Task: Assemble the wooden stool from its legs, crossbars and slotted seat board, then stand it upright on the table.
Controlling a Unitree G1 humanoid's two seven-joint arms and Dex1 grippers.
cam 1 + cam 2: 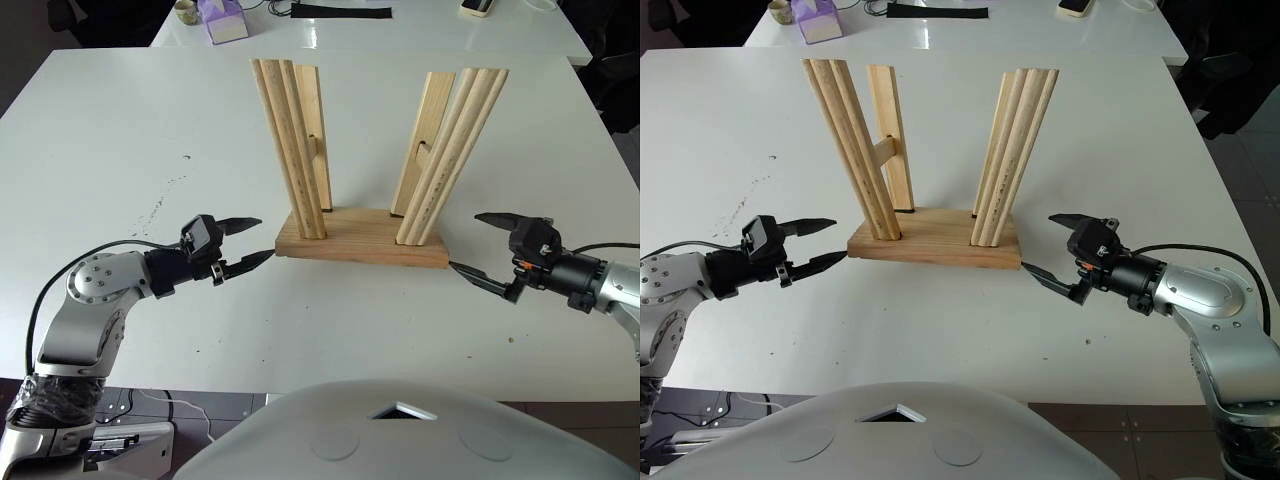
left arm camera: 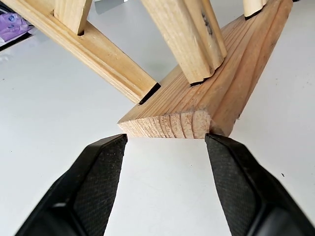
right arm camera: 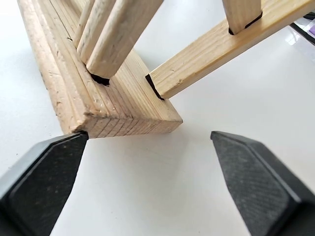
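Stool (image 1: 362,238) is held up inverted, left gripper (image 1: 263,238) at nine o'clock and right gripper (image 1: 466,241) at three both gaping, likely to flip it.

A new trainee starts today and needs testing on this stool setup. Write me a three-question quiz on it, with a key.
1. True or false: the seat is held up off the table, legs pointing up.
2. The left gripper is: A shut on a leg; B open at the seat's end; C shut on the seat.
3. Fill in: the right gripper is ___.
Key: 1 true; 2 B; 3 open.
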